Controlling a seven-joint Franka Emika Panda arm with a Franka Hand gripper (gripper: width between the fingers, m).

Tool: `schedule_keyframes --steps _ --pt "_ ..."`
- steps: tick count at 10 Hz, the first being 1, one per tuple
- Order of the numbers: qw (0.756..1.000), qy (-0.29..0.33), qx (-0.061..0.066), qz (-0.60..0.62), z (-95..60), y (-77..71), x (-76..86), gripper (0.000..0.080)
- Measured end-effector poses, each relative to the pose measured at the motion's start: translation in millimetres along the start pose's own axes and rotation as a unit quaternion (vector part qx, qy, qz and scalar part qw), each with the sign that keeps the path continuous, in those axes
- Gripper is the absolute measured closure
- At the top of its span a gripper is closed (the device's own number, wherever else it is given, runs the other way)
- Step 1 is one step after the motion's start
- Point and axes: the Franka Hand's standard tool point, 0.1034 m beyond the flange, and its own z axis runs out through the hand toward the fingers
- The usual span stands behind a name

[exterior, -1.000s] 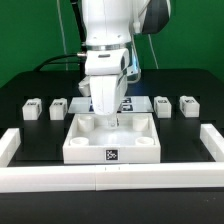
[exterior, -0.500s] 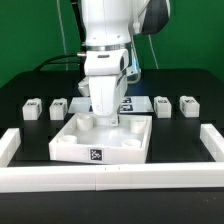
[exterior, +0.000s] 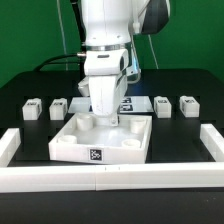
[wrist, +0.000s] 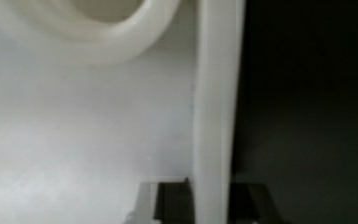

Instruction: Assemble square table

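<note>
The white square slab (exterior: 72, 148), with a raised rim, round corner sockets and a black-white tag on its front wall, lies in the middle of the black table, turned slightly askew. My gripper (exterior: 113, 119) reaches down onto its far rim and is shut on it. In the wrist view the rim (wrist: 217, 100) runs between my two dark fingers (wrist: 172, 203), with my gripper (wrist: 213, 202) closed around it. A round socket (wrist: 114, 25) shows beside the rim. Four short white legs stand in a row behind: two on the exterior view's left (exterior: 33, 109) (exterior: 59, 106), two on the right (exterior: 163, 104) (exterior: 187, 104).
Long white border rails frame the table: front (exterior: 110, 178), left (exterior: 8, 147) and right (exterior: 212, 140). The slab's front wall sits close to the front rail. The marker board (exterior: 126, 103) lies behind the arm, partly hidden.
Since a second ago the slab, held by its far rim, has shifted toward the exterior view's left and turned slightly. Over the last half second nothing has moved.
</note>
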Motion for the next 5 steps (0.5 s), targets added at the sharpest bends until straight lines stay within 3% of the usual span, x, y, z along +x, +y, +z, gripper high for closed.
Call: schedule_keyframes --steps 2,4,5 --pt "0.997 0.000 0.007 -0.071 2.5 13.0 38.3 0.0745" --pt "0.996 0.003 -0.001 -0.084 5.3 29.2 85.8 0.0745" --pt "0.997 0.001 -0.004 -0.079 5.6 34.0 88.3 0.0745"
